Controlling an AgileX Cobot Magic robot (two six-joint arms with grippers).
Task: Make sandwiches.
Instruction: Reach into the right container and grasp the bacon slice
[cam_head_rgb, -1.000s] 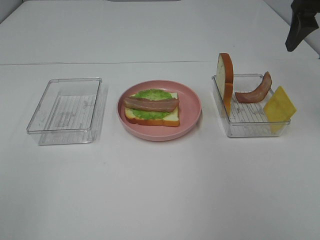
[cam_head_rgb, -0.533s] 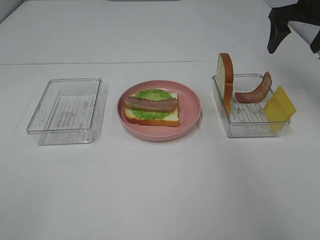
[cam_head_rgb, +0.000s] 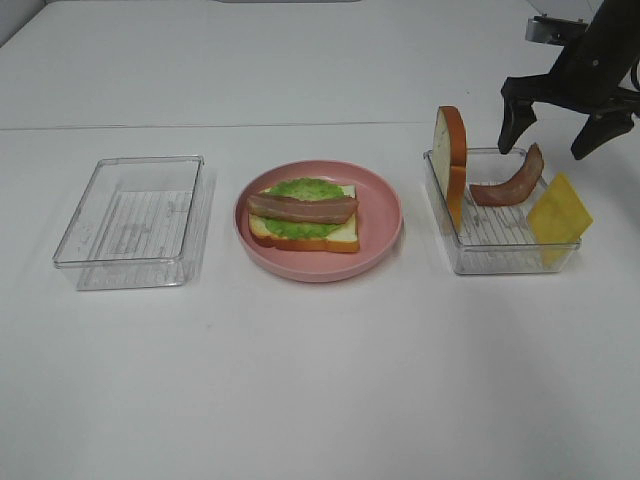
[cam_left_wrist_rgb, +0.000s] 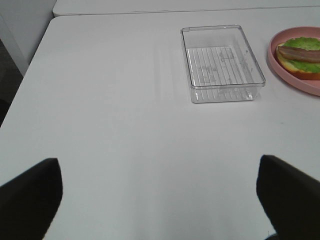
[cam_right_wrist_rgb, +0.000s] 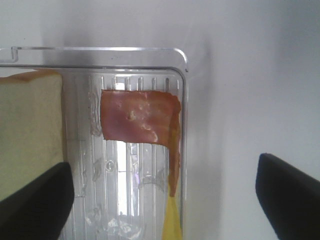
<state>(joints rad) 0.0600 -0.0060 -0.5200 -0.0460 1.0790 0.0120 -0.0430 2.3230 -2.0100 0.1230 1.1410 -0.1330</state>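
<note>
While one pink plate (cam_head_rgb: 318, 272) is set between a left tray (cam_head_rgb: 118, 263) and a right tray (cam_head_rgb: 500, 258), an unfinished sandwich (cam_head_rgb: 303, 218) is shown on it: one white, orange-crusted bread slice (cam_head_rgb: 300, 240), one green lettuce leaf (cam_head_rgb: 305, 188), one reddish-brown bacon strip (cam_head_rgb: 302, 208). One upright slice (cam_head_rgb: 452, 165), one second strip (cam_head_rgb: 510, 183) and one yellow cheese square (cam_head_rgb: 558, 212) are kept in the right tray. Jaws of the right gripper (cam_head_rgb: 543, 150) are spread wide above it; those of the left gripper (cam_left_wrist_rgb: 160, 205) likewise.

no readable text, labels or numbers

Robot lab setup: plain white table (cam_head_rgb: 320, 400), clear plastic trays (cam_head_rgb: 130, 276), toy sandwich (cam_head_rgb: 303, 215) on pink plate (cam_head_rgb: 384, 215).
</note>
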